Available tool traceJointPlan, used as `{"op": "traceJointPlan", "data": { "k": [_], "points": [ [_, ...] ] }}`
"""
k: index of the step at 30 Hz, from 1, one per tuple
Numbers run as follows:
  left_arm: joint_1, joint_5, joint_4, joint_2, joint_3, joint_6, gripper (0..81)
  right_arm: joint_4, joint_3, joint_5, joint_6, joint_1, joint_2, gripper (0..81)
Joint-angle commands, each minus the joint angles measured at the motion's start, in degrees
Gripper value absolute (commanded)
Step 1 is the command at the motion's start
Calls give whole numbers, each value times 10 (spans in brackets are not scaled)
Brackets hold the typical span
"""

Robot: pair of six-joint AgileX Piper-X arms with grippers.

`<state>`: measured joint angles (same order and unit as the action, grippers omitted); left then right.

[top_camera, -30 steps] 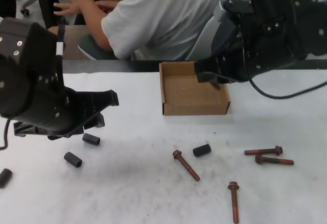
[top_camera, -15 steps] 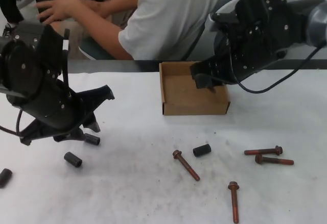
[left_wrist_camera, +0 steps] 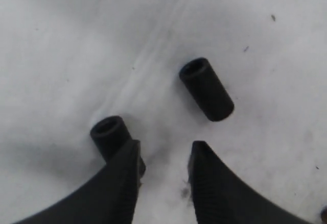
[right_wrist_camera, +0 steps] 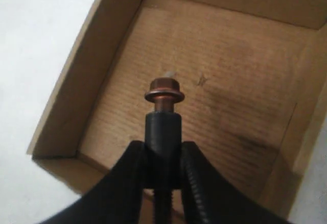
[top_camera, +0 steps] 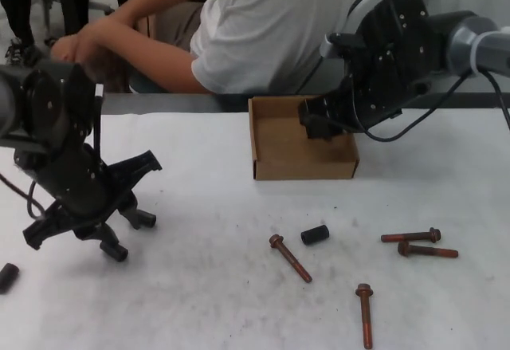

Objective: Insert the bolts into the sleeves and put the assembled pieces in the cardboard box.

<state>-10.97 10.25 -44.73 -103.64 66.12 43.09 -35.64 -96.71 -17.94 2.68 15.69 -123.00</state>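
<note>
My right gripper [right_wrist_camera: 163,155] is shut on a black sleeve [right_wrist_camera: 163,129] with a copper bolt [right_wrist_camera: 164,92] standing in it, held above the open cardboard box [right_wrist_camera: 76,96]. In the high view this gripper [top_camera: 320,123] hangs over the box [top_camera: 307,168] at its far right side. My left gripper [left_wrist_camera: 164,155] is open, low over the bench, with one sleeve [left_wrist_camera: 109,132] touching the outside of a finger and another sleeve [left_wrist_camera: 207,89] just ahead. The high view shows it [top_camera: 118,234] at the left by those two sleeves [top_camera: 143,219].
Loose on the bench lie a sleeve [top_camera: 315,234] in the middle, one sleeve [top_camera: 8,277] at the far left, and several copper bolts [top_camera: 290,258] [top_camera: 365,314] [top_camera: 410,237] toward the front right. A seated person is behind the bench.
The left arm has swung down and left, bringing its gripper low beside the two left sleeves. The right gripper has shifted a little over the box, still holding the assembled piece.
</note>
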Motion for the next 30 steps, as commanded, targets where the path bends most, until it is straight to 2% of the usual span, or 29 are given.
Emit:
{"op": "traceJointPlan", "data": {
  "k": [1,16,19,24,25,26,30],
  "points": [
    [2,-11,-7,0,9,2,321,-1,-44,-9,-1,-9,-25,2],
    [11,-43,-106,-28,45,6,321,3,-73,-9,12,-14,-58,3],
    [11,-56,-119,-28,45,6,321,3,-73,-9,13,-14,-58,90],
    [11,-59,-101,-28,45,46,321,3,-73,-9,13,-14,-58,403],
    [11,-57,-95,-28,45,56,321,3,-73,-9,13,-14,-58,437],
    [11,-54,-89,-28,45,62,321,3,-73,-9,13,-14,-58,454],
    [11,-2,-72,-44,45,70,321,3,-73,-9,13,-14,-58,427]
  ]
}}
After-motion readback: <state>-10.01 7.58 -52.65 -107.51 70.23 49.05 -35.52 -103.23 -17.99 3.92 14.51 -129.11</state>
